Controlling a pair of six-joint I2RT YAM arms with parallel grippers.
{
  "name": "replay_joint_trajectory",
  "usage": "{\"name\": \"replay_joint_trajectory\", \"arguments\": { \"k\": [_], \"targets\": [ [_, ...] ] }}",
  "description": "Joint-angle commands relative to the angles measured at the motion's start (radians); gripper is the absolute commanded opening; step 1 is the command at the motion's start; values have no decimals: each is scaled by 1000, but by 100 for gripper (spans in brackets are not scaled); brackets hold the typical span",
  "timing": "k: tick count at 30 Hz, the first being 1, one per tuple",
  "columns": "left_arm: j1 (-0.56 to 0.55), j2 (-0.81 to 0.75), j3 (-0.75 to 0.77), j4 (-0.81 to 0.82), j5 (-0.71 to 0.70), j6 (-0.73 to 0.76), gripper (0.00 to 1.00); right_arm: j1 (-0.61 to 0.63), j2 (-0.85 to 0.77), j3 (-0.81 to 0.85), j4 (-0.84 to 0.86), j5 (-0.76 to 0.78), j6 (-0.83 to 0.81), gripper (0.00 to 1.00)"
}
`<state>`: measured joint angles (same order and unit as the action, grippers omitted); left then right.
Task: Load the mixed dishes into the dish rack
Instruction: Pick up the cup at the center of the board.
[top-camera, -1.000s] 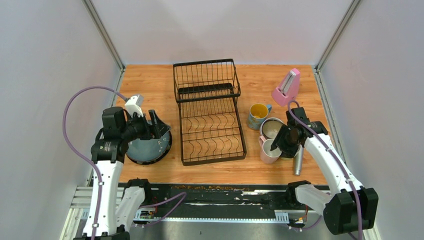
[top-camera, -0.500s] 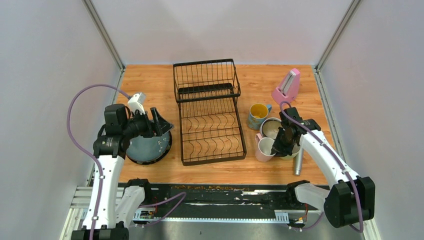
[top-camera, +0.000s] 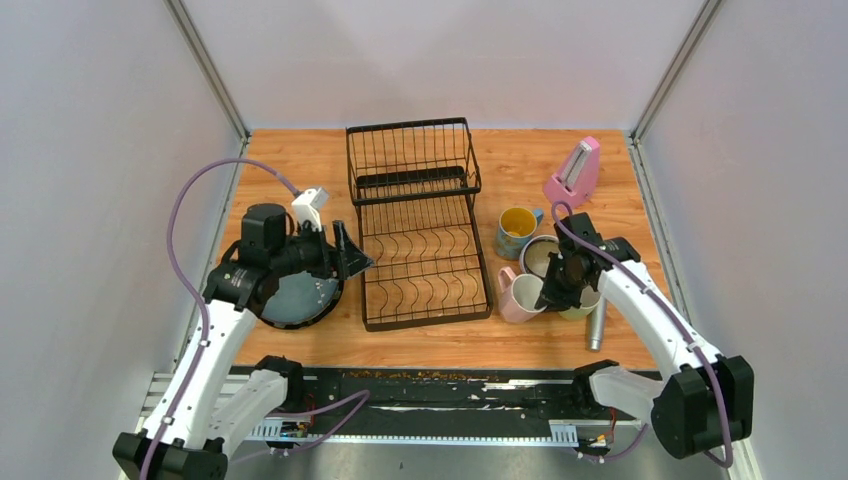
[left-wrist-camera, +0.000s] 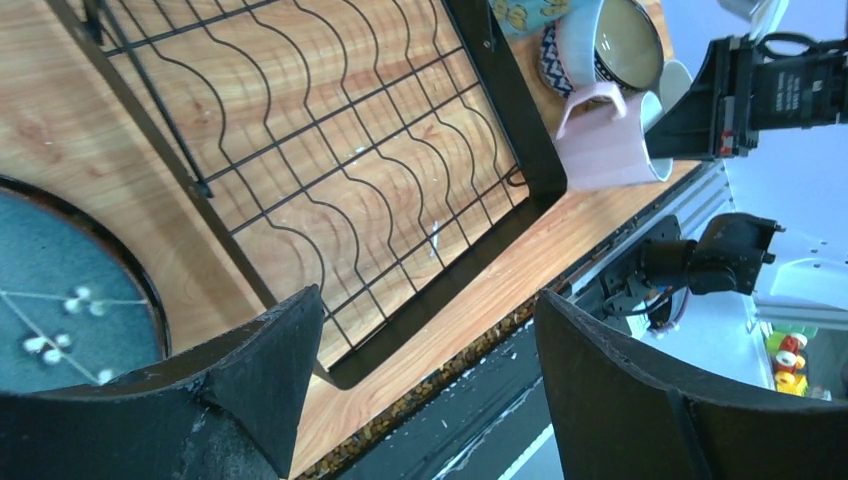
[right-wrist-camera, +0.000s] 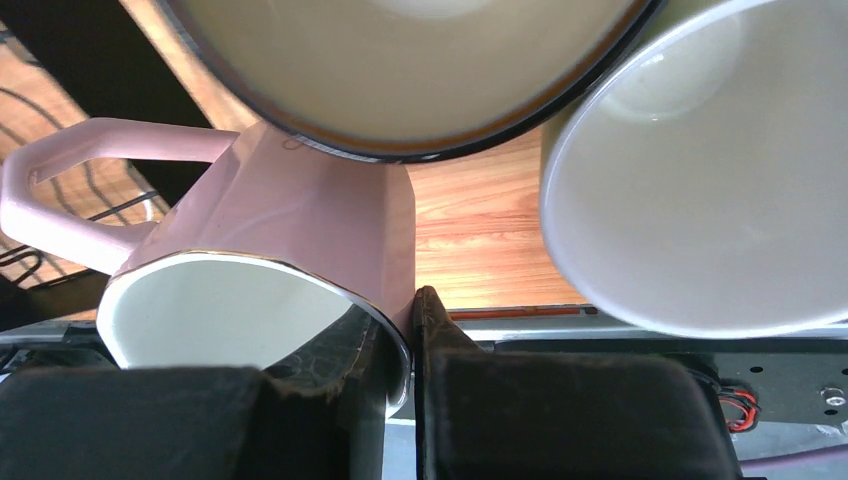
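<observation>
The black wire dish rack (top-camera: 420, 235) stands mid-table; its wavy tray fills the left wrist view (left-wrist-camera: 380, 170). A dark speckled plate (top-camera: 295, 298) lies left of it, also in the left wrist view (left-wrist-camera: 60, 290). My left gripper (top-camera: 345, 255) is open and empty, above the gap between plate and rack (left-wrist-camera: 428, 300). My right gripper (top-camera: 555, 285) is shut on the rim of a pink mug (top-camera: 518, 297), one finger inside and one outside the wall (right-wrist-camera: 405, 310). The mug (right-wrist-camera: 300, 200) is tilted, handle to the left. A patterned bowl (top-camera: 543, 255), a blue mug (top-camera: 517, 230) and a pale-green mug (right-wrist-camera: 700, 170) crowd beside it.
A pink metronome (top-camera: 575, 172) stands at the back right. A silver microphone (top-camera: 597, 325) lies right of the mugs, near the right arm. The rack's tall basket (top-camera: 410, 155) is at the far end. Grey walls close in both table sides.
My left gripper has swung right from over the plate towards the rack's left edge. My right gripper has pulled the pink mug a little left and tilted it.
</observation>
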<state>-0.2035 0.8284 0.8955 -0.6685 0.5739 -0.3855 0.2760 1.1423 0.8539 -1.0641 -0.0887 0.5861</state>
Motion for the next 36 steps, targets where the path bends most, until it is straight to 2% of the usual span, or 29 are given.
{"name": "replay_joint_trajectory", "arguments": {
  "k": [1,5,9,12,14,15,18,24,28,36],
  "targets": [
    [-76,17,41,50,-83,-25,81,6,-92,96,23,-66,-19,0],
    [-167,-30,74,55,-259,-60,78,6,-164,127,33,-134,-43,0],
    [-191,-51,91,95,-279,-110,78,5,-223,159,48,-165,-53,0],
    [-242,-27,160,54,-326,-135,77,6,-243,184,72,-200,-48,0],
    [-328,6,225,-12,-444,-141,78,12,-235,206,86,-219,-37,0],
    [-407,37,274,-34,-533,-137,79,20,-223,218,87,-219,-34,0],
    [-555,111,354,-77,-694,-143,80,74,-174,265,78,-164,-16,0],
    [-801,315,497,-77,-787,-164,79,218,-95,336,49,36,87,0],
    [-870,438,550,-72,-792,-179,78,279,-84,347,47,136,163,0],
    [-917,514,548,7,-736,-222,78,346,-108,304,92,219,372,0]
  ]
}}
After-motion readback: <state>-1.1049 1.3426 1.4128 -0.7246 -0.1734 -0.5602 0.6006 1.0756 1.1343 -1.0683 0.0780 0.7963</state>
